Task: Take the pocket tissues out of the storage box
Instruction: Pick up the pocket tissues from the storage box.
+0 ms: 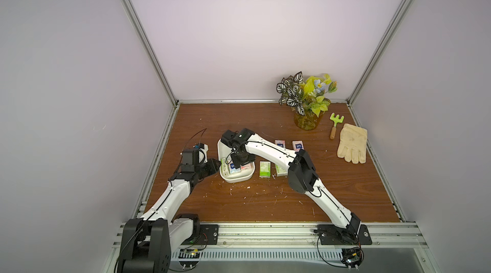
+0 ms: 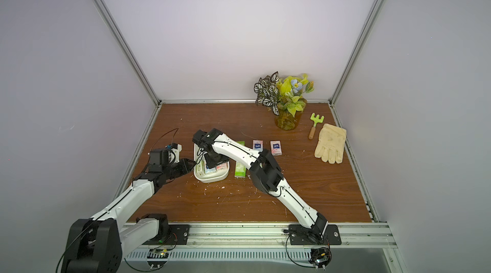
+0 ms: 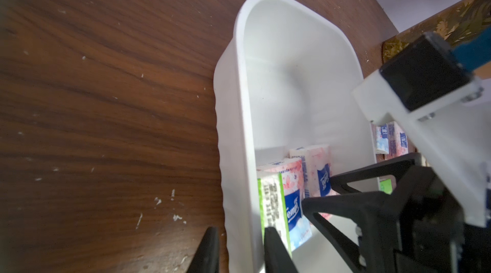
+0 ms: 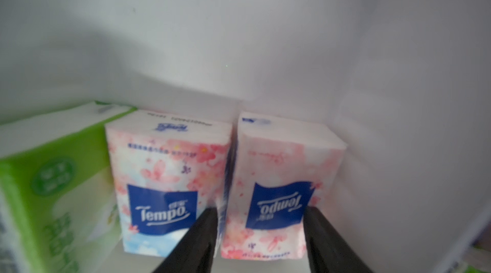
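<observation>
The white storage box (image 1: 239,180) (image 2: 210,180) sits left of the table's middle. My left gripper (image 1: 219,165) (image 3: 240,229) is shut on its near-left wall (image 3: 243,72), one finger outside and one inside. My right gripper (image 4: 260,209) reaches down into the box and is open. Its fingers stand on either side of a pink pocket tissue packet (image 4: 279,178) on the box floor. Beside that packet lie a pink-and-blue one (image 4: 164,178) and a green one (image 4: 53,178). In both top views, two green packets (image 1: 265,169) (image 2: 240,169) and two pink packets (image 1: 298,146) (image 2: 276,147) lie on the table right of the box.
At the back right stands an amber vase with plants (image 1: 308,120). Right of it lie a green hand rake (image 1: 335,123) and a pale glove (image 1: 352,146). My right arm (image 1: 300,170) crosses over the packets on the table. White specks dot the wood in front of the box.
</observation>
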{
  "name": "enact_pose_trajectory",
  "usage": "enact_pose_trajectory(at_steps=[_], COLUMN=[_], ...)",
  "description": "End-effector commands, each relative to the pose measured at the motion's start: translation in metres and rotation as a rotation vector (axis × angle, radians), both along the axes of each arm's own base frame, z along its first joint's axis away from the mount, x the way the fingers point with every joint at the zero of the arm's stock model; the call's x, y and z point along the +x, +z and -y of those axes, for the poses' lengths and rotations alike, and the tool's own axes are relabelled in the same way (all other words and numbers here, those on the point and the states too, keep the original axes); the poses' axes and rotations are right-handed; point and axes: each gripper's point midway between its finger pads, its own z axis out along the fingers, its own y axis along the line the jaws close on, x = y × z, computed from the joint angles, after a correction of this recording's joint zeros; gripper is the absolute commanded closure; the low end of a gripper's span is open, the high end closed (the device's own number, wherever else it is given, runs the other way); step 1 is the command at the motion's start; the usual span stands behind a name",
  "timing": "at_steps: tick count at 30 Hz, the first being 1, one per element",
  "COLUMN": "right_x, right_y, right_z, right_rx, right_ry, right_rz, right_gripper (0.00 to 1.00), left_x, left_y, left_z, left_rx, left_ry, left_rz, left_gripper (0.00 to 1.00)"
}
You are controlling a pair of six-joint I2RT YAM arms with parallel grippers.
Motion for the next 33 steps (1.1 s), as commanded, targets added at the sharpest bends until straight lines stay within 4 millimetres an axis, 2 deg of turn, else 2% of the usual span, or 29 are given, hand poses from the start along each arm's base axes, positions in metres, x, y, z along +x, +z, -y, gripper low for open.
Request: enact_pose_trajectory(at_steps=[1,8,17,24,33], right_x=[-0.001,0.004,0.005,0.000,-0.006], right_y=[0.000,0.006,0.008,-0.008,-0.029], right_z=[0.012,0.025,0.030,0.032,0.013], right_rx=[-0.066,-0.124,-0.151,-0.181,-0.101], right_ry=[-0.019,-0.023,-0.017,-0.008,0.005], right_rz=[0.003,0.042,0.068,0.038,-0.028], right_gripper=[0.41,0.40,0.36,0.32,0.32], left_x=[0.000,-0.001,0.000,0.000,-0.001], left_y=[-0.003,-0.006,-0.007,-0.007,-0.007], left_z=[-0.001,-0.001,-0.001,-0.002,-0.002], left_rx=[-0.008,-0.009,-0.005,-0.003,-0.001], left_ry=[0.001,0.001,0.001,0.001,0.002], left_rz=[-0.009,-0.023,-0.026,-0.028,-0.030], left_gripper=[0.75,0.76,0.76,0.77,0.78])
